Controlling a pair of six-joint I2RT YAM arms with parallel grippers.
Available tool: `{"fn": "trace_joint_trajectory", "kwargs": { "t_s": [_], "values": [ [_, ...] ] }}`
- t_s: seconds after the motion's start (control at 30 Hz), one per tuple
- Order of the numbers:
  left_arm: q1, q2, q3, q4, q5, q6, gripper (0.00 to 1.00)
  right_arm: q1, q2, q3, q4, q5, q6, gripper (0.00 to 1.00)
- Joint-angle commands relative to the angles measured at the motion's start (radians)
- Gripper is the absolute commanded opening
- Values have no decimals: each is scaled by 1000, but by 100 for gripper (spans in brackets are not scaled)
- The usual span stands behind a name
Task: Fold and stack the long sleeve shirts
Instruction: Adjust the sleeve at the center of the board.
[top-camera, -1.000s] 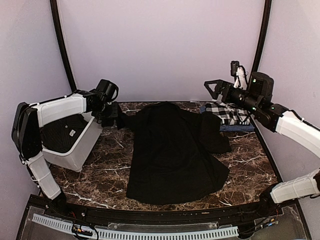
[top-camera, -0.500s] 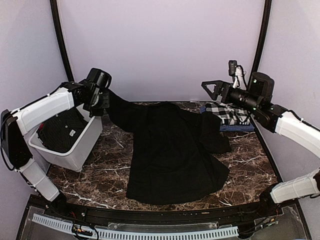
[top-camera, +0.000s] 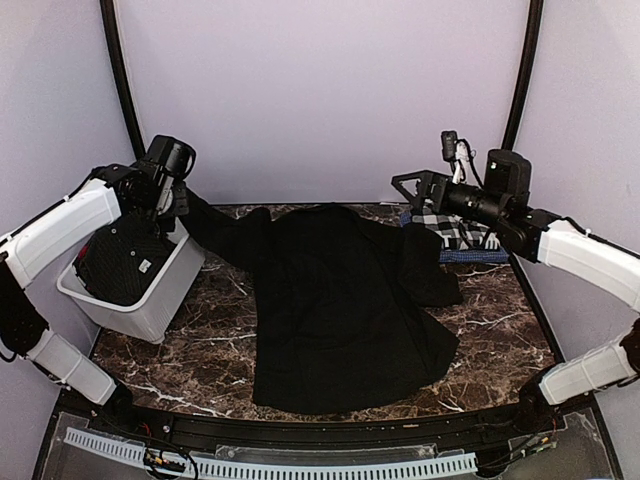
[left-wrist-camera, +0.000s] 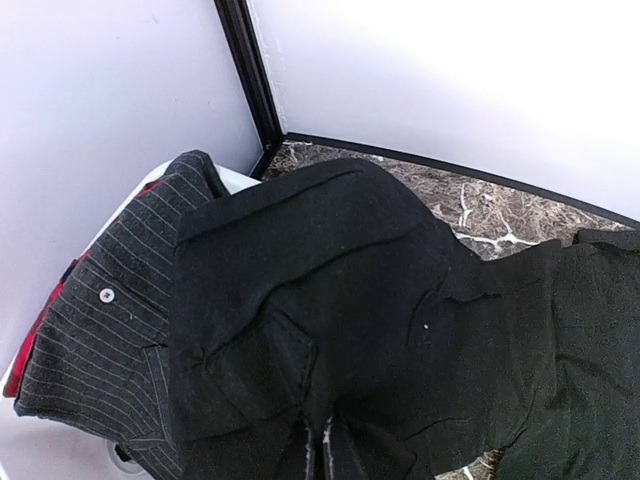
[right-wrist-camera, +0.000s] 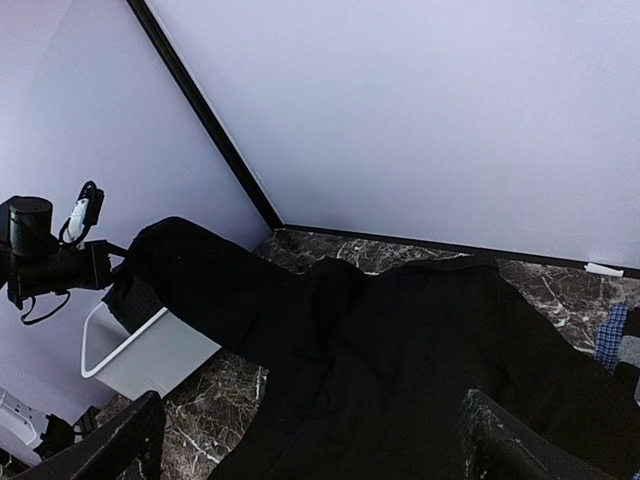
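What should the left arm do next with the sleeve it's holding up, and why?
Probably swing the sleeve rightward and lay it across the black shirt. The left tool is shut on the sleeve's end, raised near the bin, while the shirt's body lies spread flat, so folding it in looks due.

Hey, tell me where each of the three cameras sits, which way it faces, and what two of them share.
Top external: above, behind the bases, looking down on the marble table; both arms show, left gripper shut on the black shirt, right gripper open.
Left wrist: by the white bin, looking down at the pinched sleeve; fingertips show at bottom centre.
Right wrist: raised at right, facing left across the table; its fingertips frame the bottom corners.
Shared: both wrist views show shirt and bin.
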Motion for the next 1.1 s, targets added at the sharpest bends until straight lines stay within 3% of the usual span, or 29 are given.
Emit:
{"fn": "trace_joint_trajectory", "kwargs": {
  "t_s": [0.0, 0.27, 0.47, 0.57, 0.87, 1.0, 1.07],
  "values": [
    [17, -68, -27, -42, -33, -7, 0, -2, 23, 17, 51, -41, 15, 99],
    [20, -64, 14, -38, -17, 27, 0, 32, 58, 23, 37, -23, 15, 99],
    [-3, -33, 17, 77, 282, 180, 1, 66, 87, 31, 22, 21, -1, 99],
    [-85, 1, 16, 113, 372, 246, 2, 75, 94, 31, 22, 31, -8, 99],
    [-251, 285, 55, 189, 648, 269, 2, 96, 146, 31, -3, 42, -12, 97],
    [-290, 419, 86, 230, 748, 253, 10, 107, 176, 31, -22, 46, -20, 96],
    [-292, 461, 109, 236, 779, 236, 21, 111, 185, 32, -34, 55, -24, 96]
  ]
}}
